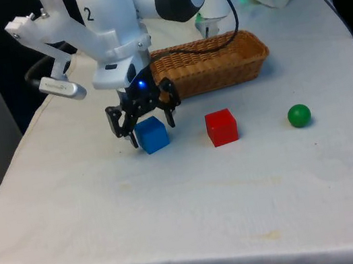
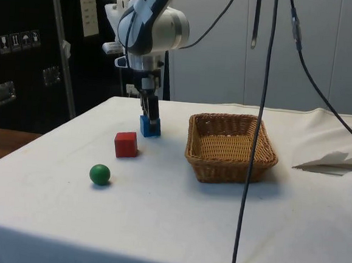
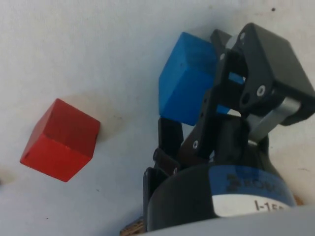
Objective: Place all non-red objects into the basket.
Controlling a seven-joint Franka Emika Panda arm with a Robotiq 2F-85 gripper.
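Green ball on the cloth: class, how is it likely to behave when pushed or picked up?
The green ball is round, so a push would probably send it rolling across the white cloth. It looks smooth, so it may slip between flat fingers. Nothing stands close beside it to stop it.

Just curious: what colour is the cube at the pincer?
Blue cube, clearest in the front view.

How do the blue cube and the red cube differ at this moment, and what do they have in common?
The blue cube sits between the fingers of the gripper, while the red cube stands free with nothing near it. In the front view the blue cube lies to the left of the red cube. Seen from the side, the blue cube is farther from the green ball than the red cube is. Both are similar-sized cubes resting on the white cloth, outside the basket.
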